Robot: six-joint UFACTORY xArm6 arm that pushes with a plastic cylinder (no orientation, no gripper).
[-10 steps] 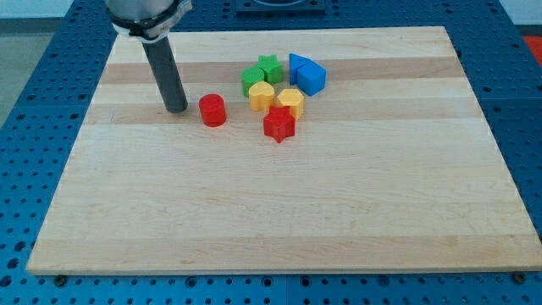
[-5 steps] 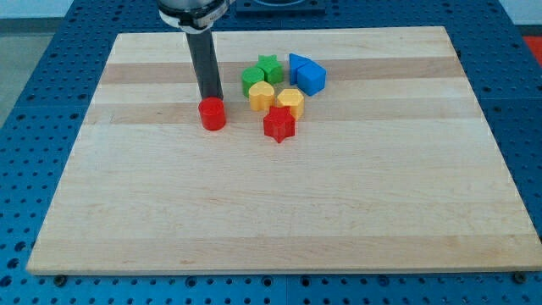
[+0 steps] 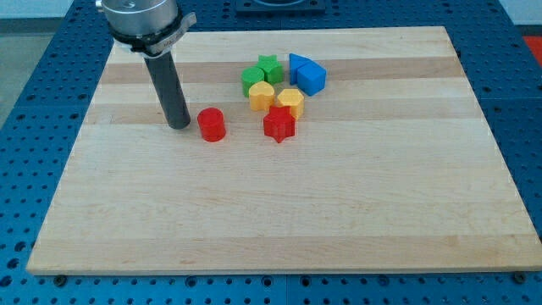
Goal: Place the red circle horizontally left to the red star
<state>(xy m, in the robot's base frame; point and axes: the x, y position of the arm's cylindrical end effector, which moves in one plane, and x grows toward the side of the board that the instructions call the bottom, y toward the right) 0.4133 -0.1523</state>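
Note:
The red circle point(image 3: 212, 124), a short red cylinder, stands on the wooden board point(image 3: 279, 212) left of the red star point(image 3: 279, 125), at about the same height in the view, with a gap between them. My tip point(image 3: 179, 125) rests on the board just left of the red circle, a small gap apart from it.
Above the red star sits a tight cluster: a yellow heart point(image 3: 261, 96), a yellow hexagon point(image 3: 290, 102), a green cylinder point(image 3: 252, 81), a green star point(image 3: 269, 67) and two blue blocks point(image 3: 308, 74). The board lies on a blue perforated table point(image 3: 34, 102).
My tip went from left of the red circle to just above it, then back to its left and lower. The red circle slid a little toward the view's bottom.

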